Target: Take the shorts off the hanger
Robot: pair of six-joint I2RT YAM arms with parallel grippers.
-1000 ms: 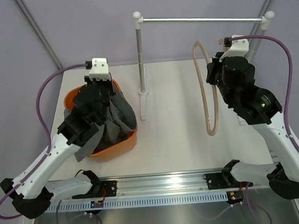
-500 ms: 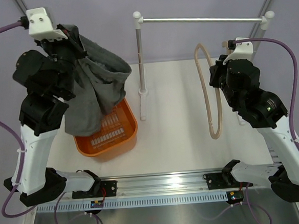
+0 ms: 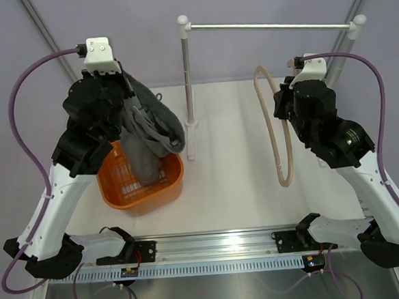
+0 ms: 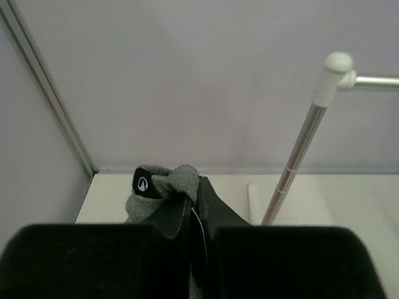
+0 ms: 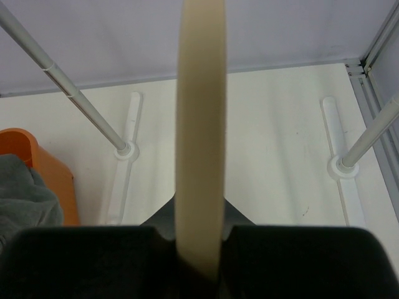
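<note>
Top external shows our left gripper (image 4: 193, 204) pinched tight on a bunched fold of the shorts (image 3: 150, 129), limp over the orange basket (image 3: 175, 182). Well right of the basket, our right gripper (image 5: 199, 242) clamps the bare hanger (image 5: 199, 93). We judge the cloth soft, light.

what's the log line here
left gripper: shut on shorts over basket | right gripper: shut on hanger | shorts off hanger

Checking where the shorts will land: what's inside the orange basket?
The shorts hang into the orange basket from the left gripper. Its slotted floor shows beside them; under the fabric is hidden.
</note>
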